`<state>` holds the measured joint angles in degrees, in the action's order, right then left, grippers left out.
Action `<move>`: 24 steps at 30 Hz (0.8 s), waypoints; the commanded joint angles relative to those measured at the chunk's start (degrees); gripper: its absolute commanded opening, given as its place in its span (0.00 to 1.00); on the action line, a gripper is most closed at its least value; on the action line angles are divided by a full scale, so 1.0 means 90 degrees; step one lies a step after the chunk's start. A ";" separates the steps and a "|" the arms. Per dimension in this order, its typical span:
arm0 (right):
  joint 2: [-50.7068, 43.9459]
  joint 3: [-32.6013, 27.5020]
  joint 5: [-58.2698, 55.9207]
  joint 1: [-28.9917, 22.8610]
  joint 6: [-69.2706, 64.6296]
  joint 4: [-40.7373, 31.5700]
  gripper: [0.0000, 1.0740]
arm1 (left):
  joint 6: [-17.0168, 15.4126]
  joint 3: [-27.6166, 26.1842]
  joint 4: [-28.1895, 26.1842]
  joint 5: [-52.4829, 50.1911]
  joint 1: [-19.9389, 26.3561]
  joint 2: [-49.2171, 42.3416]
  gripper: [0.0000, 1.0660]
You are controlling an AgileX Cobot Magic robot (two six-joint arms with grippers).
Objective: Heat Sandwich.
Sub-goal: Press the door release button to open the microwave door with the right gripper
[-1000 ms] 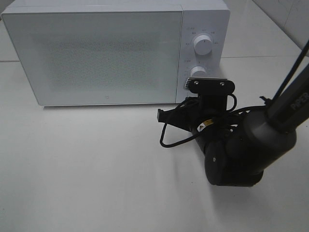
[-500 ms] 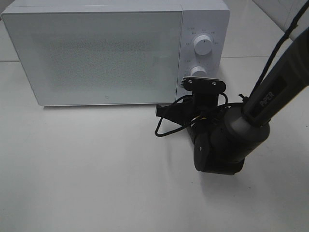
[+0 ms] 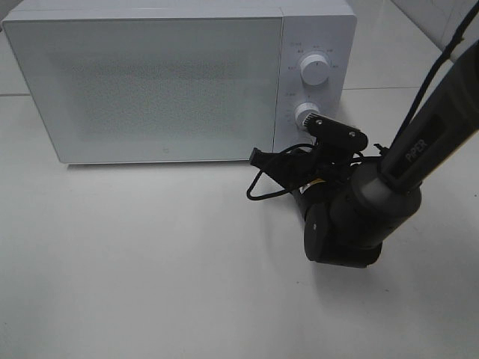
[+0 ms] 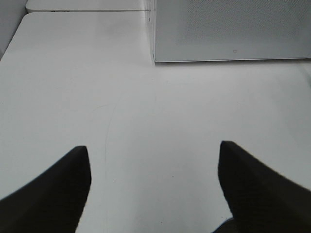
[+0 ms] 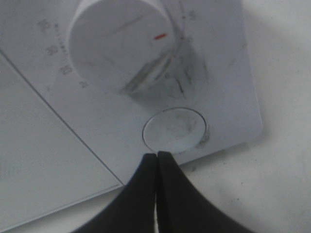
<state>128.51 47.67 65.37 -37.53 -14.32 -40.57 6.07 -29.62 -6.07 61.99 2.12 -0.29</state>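
Spotted the right arm (image 3: 352, 217) tucked in closer to the microwave (image 3: 150, 82) than a second ago, wrist rolled over next to the lower dial (image 5: 116, 43). Going by the right wrist view: right gripper (image 5: 156, 154) pinched fully shut with nothing in it, tips right at the edge of the round button (image 5: 175, 128) just under that dial. Can't tell if actually touching.

Can read 35, 30, 25 and 20 round the dial, plus a red dash on its face. Can make out "PiPER" on the arm in the high view. Tiny print by the upper dial (image 3: 314, 69) and a small logo low on the door, both too small to read.

Microwave door closed, speckled window. Left gripper (image 4: 153, 145) spread wide above the white table (image 4: 146, 97), gripping nothing, microwave corner just ahead.

No telling where the sandwich is, not visible in any view.
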 commanded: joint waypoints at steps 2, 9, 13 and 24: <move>-0.0108 0.0057 -0.0083 0.0019 -0.1604 0.0057 0.04 | -0.0038 0.0000 -0.0038 -0.0076 0.0019 -0.0038 0.65; -0.0274 0.0057 -0.0166 0.0019 -0.4323 0.0070 0.04 | -0.0038 0.0000 -0.0038 -0.0076 0.0019 -0.0038 0.65; -0.0280 0.0057 -0.0108 0.0019 -0.5341 0.0045 0.04 | -0.0038 0.0000 -0.0038 -0.0076 0.0019 -0.0038 0.65; -0.0280 0.0057 -0.0261 0.0019 -0.6016 -0.0643 0.04 | -0.0038 0.0000 -0.0038 -0.0076 0.0019 -0.0038 0.65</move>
<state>126.45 47.90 63.83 -37.53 -68.07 -45.66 6.07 -29.62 -6.07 61.99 2.12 -0.29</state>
